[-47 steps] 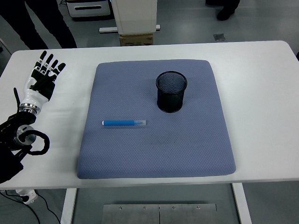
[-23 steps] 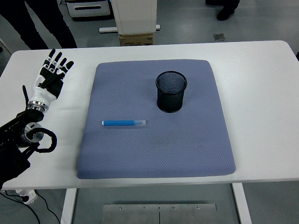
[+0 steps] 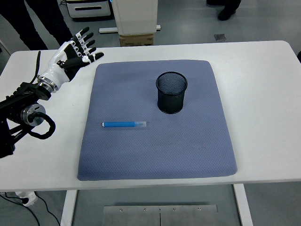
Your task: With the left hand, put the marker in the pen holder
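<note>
**Supervisor:** Where are we on the job?

**Operator:** Nothing is done yet, by my reading. The slim blue marker with a pale cap end (image 3: 124, 124) lies flat on the padded grey-blue fabric mat (image 3: 155, 155), left of centre, untouched. The round black wire-mesh pen holder (image 3: 171, 92) stands upright further back on the mat, well apart from the marker, and I can see nothing inside it.

**Supervisor:** And the hand?

**Operator:** My black-and-white left hand (image 3: 73, 51) is up over the white table (image 3: 263, 94) near the mat's far-left corner, fingers (image 3: 85, 41) fanned wide, holding nothing. The right arm isn't in view. So the whole sequence is left: reach, grasp, carry, drop.

**Supervisor:** Anything in the way?

**Operator:** The mat between the hand and the marker is bare, so I expect a free approach. A person's dark-trousered legs (image 3: 33, 21) stand behind the table's far edge, close behind my hand. A cardboard box (image 3: 136, 40) sits on the floor beyond.
</note>
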